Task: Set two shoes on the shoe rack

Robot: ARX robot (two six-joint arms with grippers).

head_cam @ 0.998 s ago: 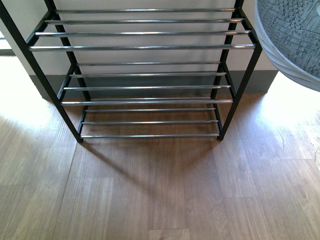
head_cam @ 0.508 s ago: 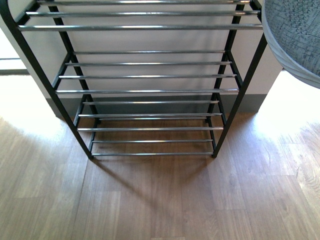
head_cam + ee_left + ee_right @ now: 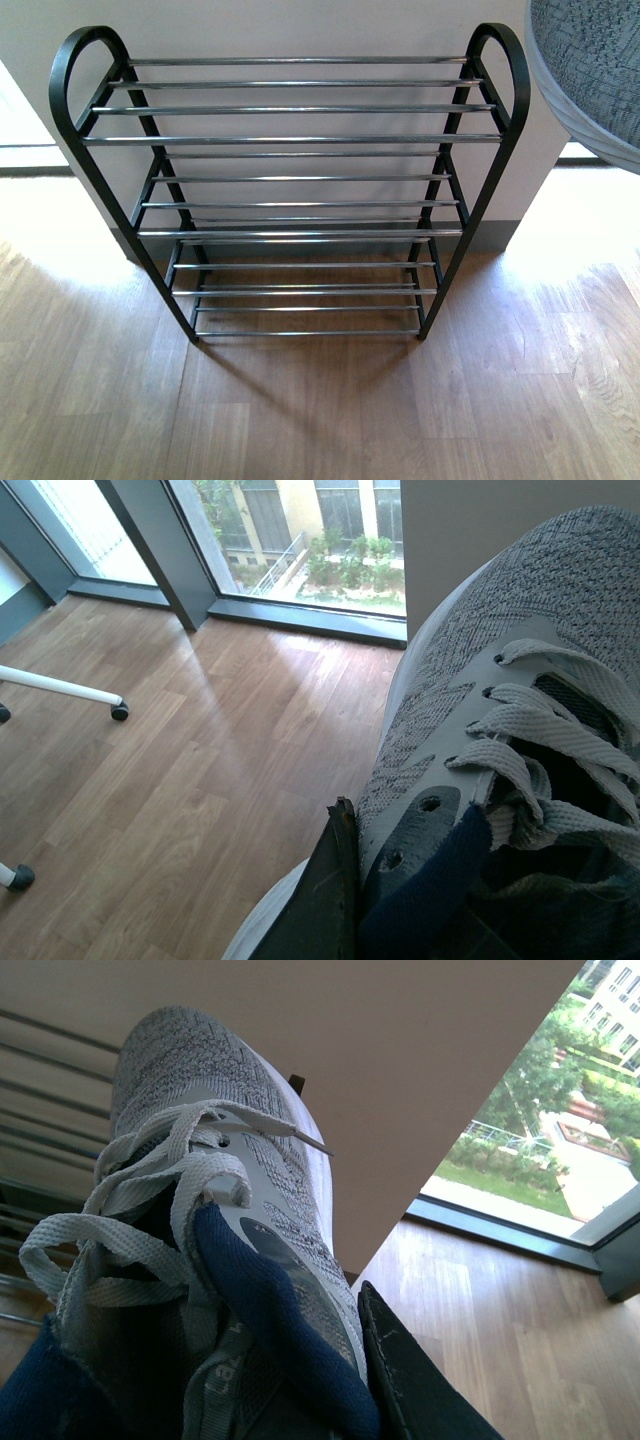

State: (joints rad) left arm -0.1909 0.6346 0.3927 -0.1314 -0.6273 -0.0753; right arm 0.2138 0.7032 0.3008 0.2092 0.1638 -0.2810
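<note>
The shoe rack [image 3: 290, 140], black frame with arched ends and chrome bars, stands against the wall in the middle of the front view. The toe of a grey knit sneaker [image 3: 590, 70] hangs in that view's top right corner, beside the rack's right end. My left gripper [image 3: 390, 880] is shut on a grey knit sneaker [image 3: 500, 680], one black finger [image 3: 320, 900] pressed against its side by the navy lining. My right gripper [image 3: 330, 1360] is shut on the other grey knit sneaker [image 3: 200, 1110], its finger [image 3: 400, 1370] outside the collar; rack bars [image 3: 50, 1070] show behind the toe.
Wood-plank floor [image 3: 320, 420] lies in front of the rack, and a white wall [image 3: 300, 25] with a grey skirting behind it. The left wrist view shows floor-length windows [image 3: 300, 530] and white legs on castors [image 3: 60, 685]. A window [image 3: 540, 1160] also stands beyond the right sneaker.
In the front view the rack has slid down and shrunk, so its top tier and arched ends now show. The sneaker stays in the top right corner.
</note>
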